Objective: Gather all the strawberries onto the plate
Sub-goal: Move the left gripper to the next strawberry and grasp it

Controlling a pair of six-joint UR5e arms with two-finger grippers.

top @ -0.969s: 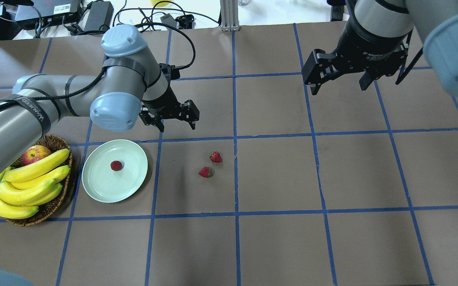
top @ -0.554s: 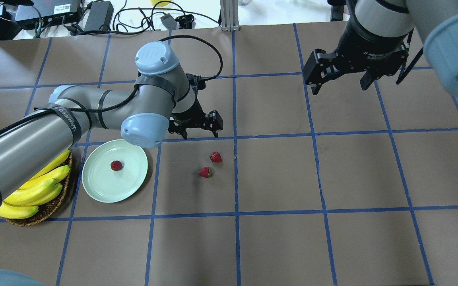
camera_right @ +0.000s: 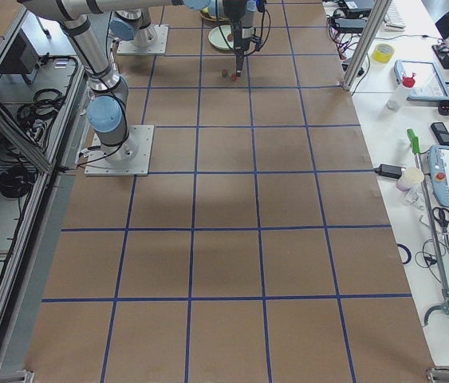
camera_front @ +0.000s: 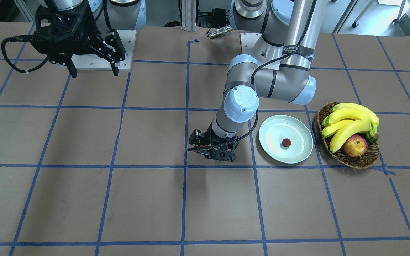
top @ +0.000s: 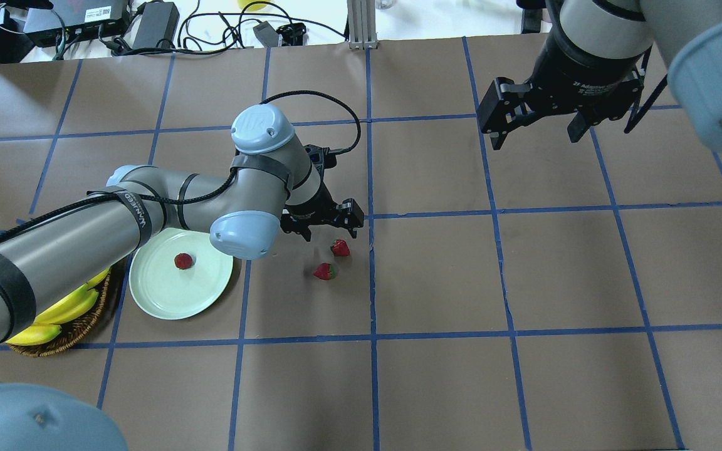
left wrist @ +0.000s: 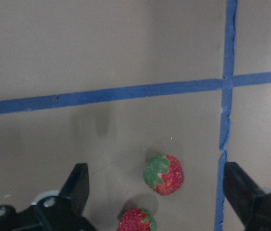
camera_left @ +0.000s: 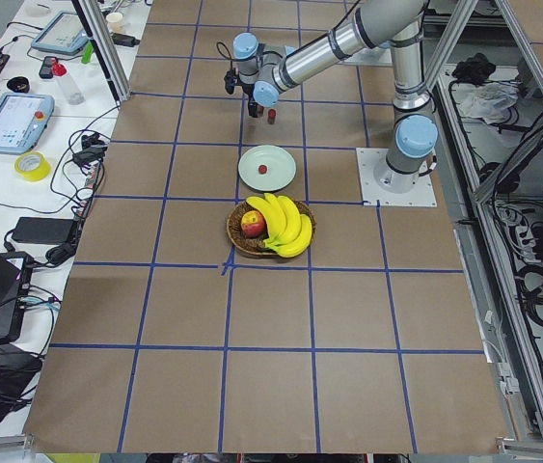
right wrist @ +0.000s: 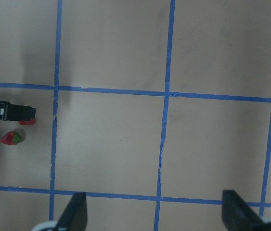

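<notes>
Two strawberries (top: 340,248) (top: 324,271) lie loose on the brown table, just left of a blue tape line. A third strawberry (top: 183,260) sits in the pale mint plate (top: 160,294). My left gripper (top: 330,233) hangs open just behind the farther loose berry. In the left wrist view that berry (left wrist: 164,174) shows between the two fingers (left wrist: 77,185), and the nearer berry (left wrist: 136,220) sits at the bottom edge. Nothing is held. In the front-facing view the left gripper (camera_front: 214,154) hides both loose berries. My right gripper (top: 536,134) hangs open and empty high over the far right.
A wicker basket (camera_front: 354,161) with bananas (camera_front: 349,121) and an apple (camera_front: 354,145) stands beside the plate, on the side away from the berries. My left arm (top: 148,213) reaches over the basket and the plate's far rim. Cables and boxes line the table's far edge.
My left arm has swung right and come down toward the two loose strawberries, its gripper still open. The right arm and all three berries have not moved.
</notes>
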